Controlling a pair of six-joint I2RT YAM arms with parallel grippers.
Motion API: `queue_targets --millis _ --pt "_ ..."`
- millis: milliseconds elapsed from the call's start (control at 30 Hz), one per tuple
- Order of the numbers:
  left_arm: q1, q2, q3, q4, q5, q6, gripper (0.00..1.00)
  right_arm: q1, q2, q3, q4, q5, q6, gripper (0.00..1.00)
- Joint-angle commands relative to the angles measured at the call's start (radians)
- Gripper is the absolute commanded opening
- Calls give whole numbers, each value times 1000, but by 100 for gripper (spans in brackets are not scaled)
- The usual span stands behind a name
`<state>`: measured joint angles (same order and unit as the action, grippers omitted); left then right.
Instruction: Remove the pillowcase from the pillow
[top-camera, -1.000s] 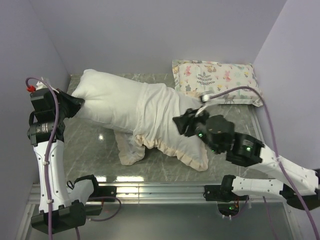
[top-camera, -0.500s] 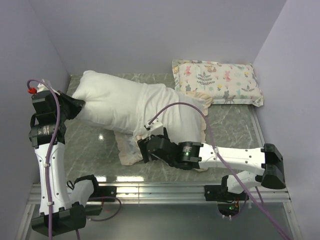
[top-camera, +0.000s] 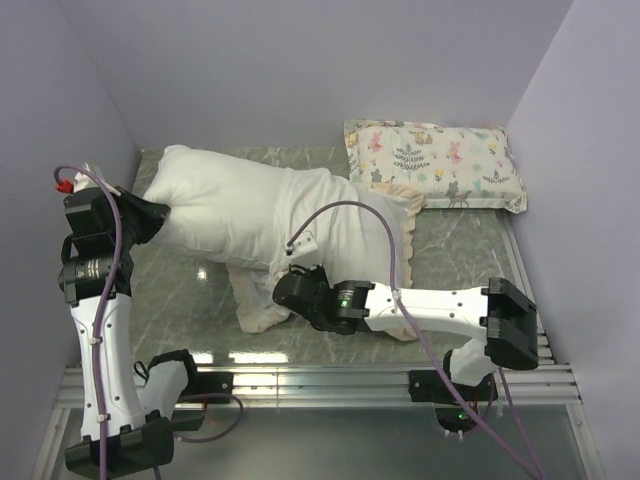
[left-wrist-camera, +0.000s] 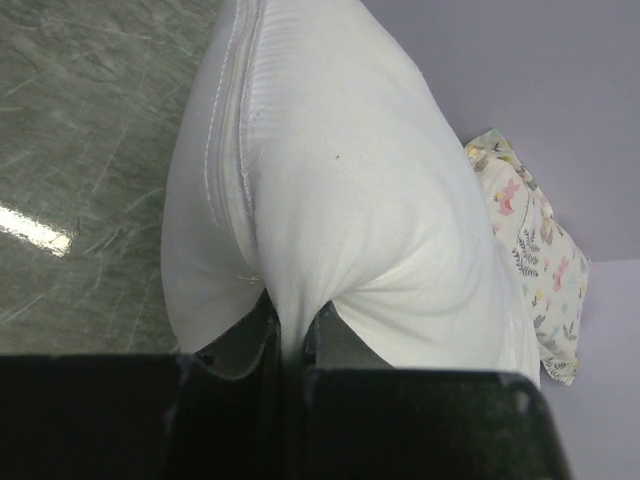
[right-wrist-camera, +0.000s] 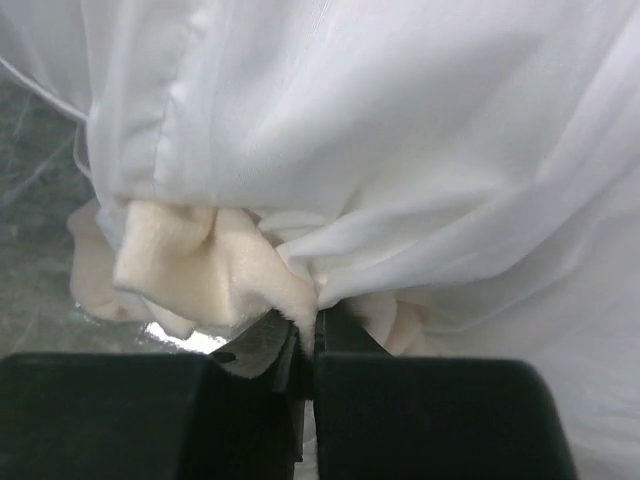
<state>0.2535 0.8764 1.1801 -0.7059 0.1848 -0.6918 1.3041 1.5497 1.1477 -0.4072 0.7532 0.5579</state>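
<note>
The plain white pillow (top-camera: 215, 200) lies across the table, its left half bare. The pillowcase (top-camera: 345, 225) covers its right half, cream inside showing, and its ruffled frill (top-camera: 262, 308) is bunched on the table at the near side. My left gripper (top-camera: 160, 212) is shut on the pillow's left end; in the left wrist view a fold of the pillow (left-wrist-camera: 340, 180) is pinched between the jaws of the left gripper (left-wrist-camera: 290, 340). My right gripper (top-camera: 285, 290) is shut on the pillowcase at its bunched hem. In the right wrist view, the right gripper (right-wrist-camera: 313, 325) pinches cream frill (right-wrist-camera: 200, 255) and white fabric (right-wrist-camera: 400, 130).
A small animal-and-plant print pillow (top-camera: 435, 165) lies at the back right, touching the pillowcase's far corner. Walls close in the marble table (top-camera: 190, 290) on the left, back and right. A metal rail (top-camera: 320, 380) runs along the near edge.
My right arm swung from the pillow's right side to the near hem of the pillowcase, where its gripper opened and then shut on the frill. The left gripper kept its hold.
</note>
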Motion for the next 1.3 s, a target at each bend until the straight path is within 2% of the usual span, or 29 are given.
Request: queue_targets --millis 0,200,333,433,467,567,600,667,700,767,800,900,933,1000,1067,1100,1133,1167,1200,1267 --pt "0 -45 19 106 -48 28 0 -2 -144 78 -30 135 -41 0" --pt "-3 -47 65 80 -77 37 1 9 -380 156 -99 113 -139 0" --pt "-3 -42 107 77 -94 26 0 -20 -407 379 -133 86 -274 0" --pt "-3 -24 122 91 -91 12 0 -172 -346 513 -148 -116 -308 0" --pt "-3 -19 121 97 -90 8 0 -268 -324 527 -140 -223 -308 0" --pt "-3 15 64 141 -97 -18 1 -389 -182 596 -131 -368 -288 0" --pt "-3 44 49 157 -96 -23 0 -452 -90 615 -128 -453 -279 0" --pt "-3 84 23 186 -93 -35 0 -497 16 678 -127 -521 -266 0" --pt "-5 120 3 197 -88 -44 0 -535 121 698 -127 -572 -259 0" --pt "-3 150 -49 227 -68 -52 4 -552 205 712 -107 -609 -248 0" --pt "-3 174 -68 258 -61 -51 7 -558 269 705 -78 -623 -242 0" --pt "-3 209 -120 319 -24 -45 29 -563 361 707 -47 -650 -227 0" --pt "-3 232 -123 328 -4 -41 44 -562 380 740 -50 -650 -230 0" --pt "-3 243 -106 351 43 -22 60 -565 429 793 -80 -637 -236 2" --pt "-3 233 -59 352 50 -11 85 -580 452 871 -103 -631 -245 13" --pt "-6 214 -39 341 27 -5 88 -588 472 900 -135 -638 -243 16" --pt "-10 202 -21 313 15 3 93 -594 480 944 -149 -643 -237 24" --pt "-13 193 10 293 2 17 94 -609 489 958 -157 -652 -237 28" --pt "-17 173 19 261 -17 21 94 -611 487 963 -162 -657 -239 37" --pt "-26 153 29 229 -34 32 95 -623 483 957 -150 -652 -239 49"
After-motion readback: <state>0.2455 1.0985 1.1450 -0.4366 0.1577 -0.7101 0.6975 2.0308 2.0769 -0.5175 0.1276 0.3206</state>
